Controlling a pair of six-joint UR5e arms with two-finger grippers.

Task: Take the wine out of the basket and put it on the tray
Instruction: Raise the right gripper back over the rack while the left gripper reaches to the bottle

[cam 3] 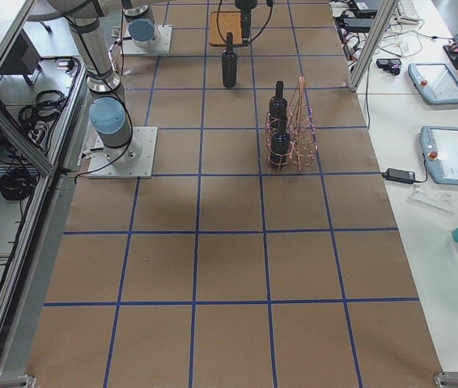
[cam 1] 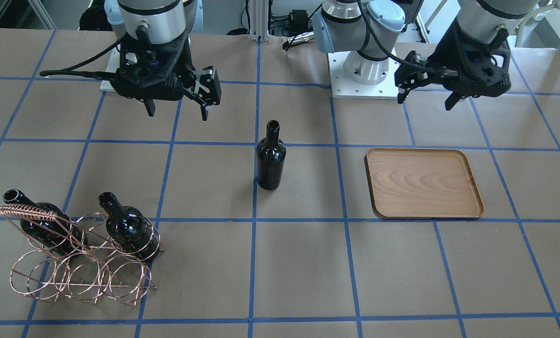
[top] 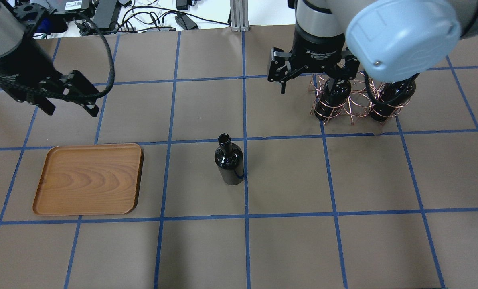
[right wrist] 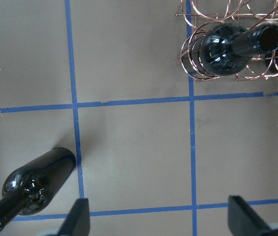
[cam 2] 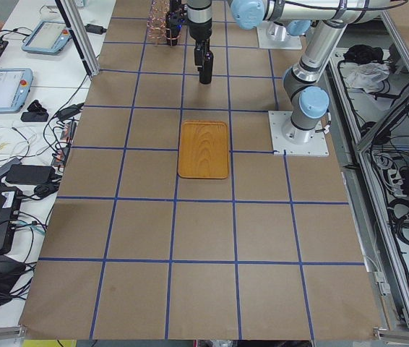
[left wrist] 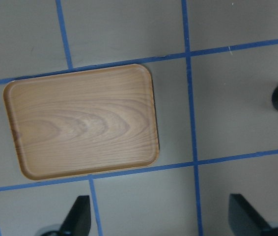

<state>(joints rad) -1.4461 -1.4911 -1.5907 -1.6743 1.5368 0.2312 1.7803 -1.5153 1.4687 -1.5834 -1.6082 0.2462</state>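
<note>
Wine [cam 1: 270, 158] upright between basket [cam 1: 83, 253] and tray [cam 1: 423, 183]

A glossy near-black wine bottle [cam 1: 270, 157] stands upright about mid-table. The brown wood-grain tray [cam 1: 423, 183] lies flat toward the table's left end, well apart from it. The copper wire basket [cam 1: 85, 277] sits toward the right end, nearer the far edge, holding two more bottles [cam 1: 129, 230] tilted neck-up in its rings.

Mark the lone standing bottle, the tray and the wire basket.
standing bottle [cam 1: 270, 162]: exterior front-facing view, on its glass body.
tray [cam 1: 423, 183]: exterior front-facing view, on its bare wood floor.
wire basket [cam 1: 26, 211]: exterior front-facing view, on its coil-wrapped handle.
</note>
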